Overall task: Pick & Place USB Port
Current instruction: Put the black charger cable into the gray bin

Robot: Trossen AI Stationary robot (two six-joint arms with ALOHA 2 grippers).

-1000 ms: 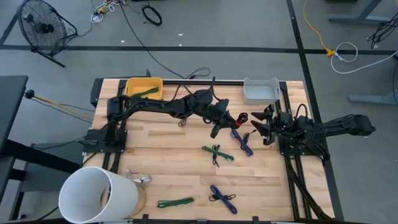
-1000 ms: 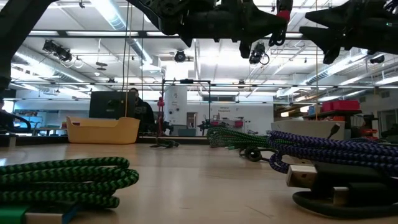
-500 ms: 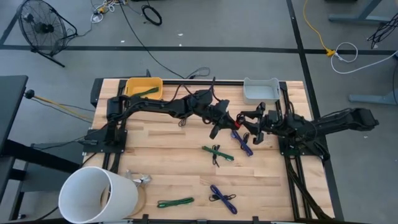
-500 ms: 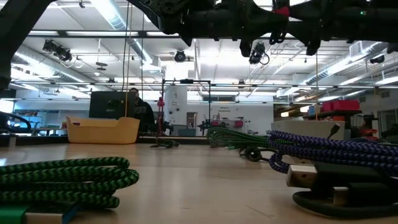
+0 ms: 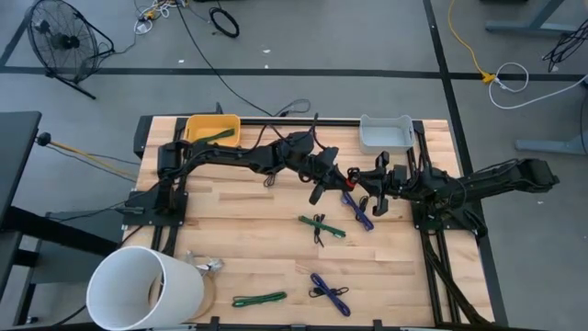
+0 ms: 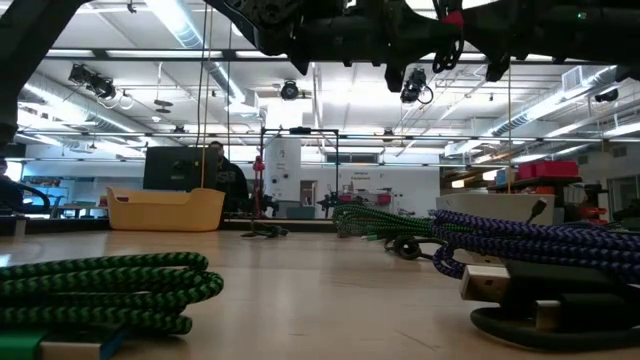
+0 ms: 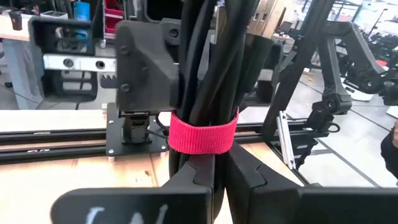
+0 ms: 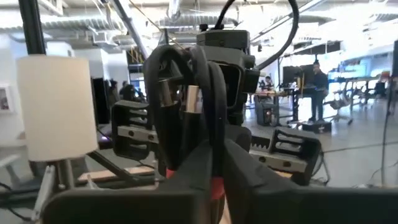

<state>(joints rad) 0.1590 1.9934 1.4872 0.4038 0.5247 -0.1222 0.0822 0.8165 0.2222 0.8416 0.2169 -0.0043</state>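
A bundled black USB cable (image 7: 211, 68) with a red strap (image 7: 203, 132) and a metal plug (image 7: 267, 15) hangs in the air over the table's middle right (image 5: 353, 174). My left gripper (image 5: 340, 175) reaches in from the left and is shut on it. My right gripper (image 5: 367, 187) meets it from the right and is also shut on it. In the right wrist view the cable (image 8: 186, 93) loops up past my fingers, with the left gripper behind it. My left gripper pinches the cable bundle between its two fingers (image 7: 186, 180), just beside the red strap (image 7: 205, 146). It comes level from the table's left, and the bundle is lifted clear of the table. My right gripper pinches the same bundle between its fingers (image 8: 193, 168) close to the red strap (image 8: 216, 185), level from the table's right. The coils and plugs (image 8: 181, 96) stand out beyond the fingers.
Blue cables (image 5: 358, 211) (image 5: 329, 292) and green ones (image 5: 322, 225) (image 5: 259, 299) lie on the wood. A yellow bin (image 5: 213, 129) and a grey bin (image 5: 386, 133) stand at the far edge. A white cylinder (image 5: 147, 287) stands at the near left corner.
My right gripper has moved toward the table's left, up to the cable in my left gripper, and its wide-open fingers have shut on the bundle. The cable has stayed where it was.
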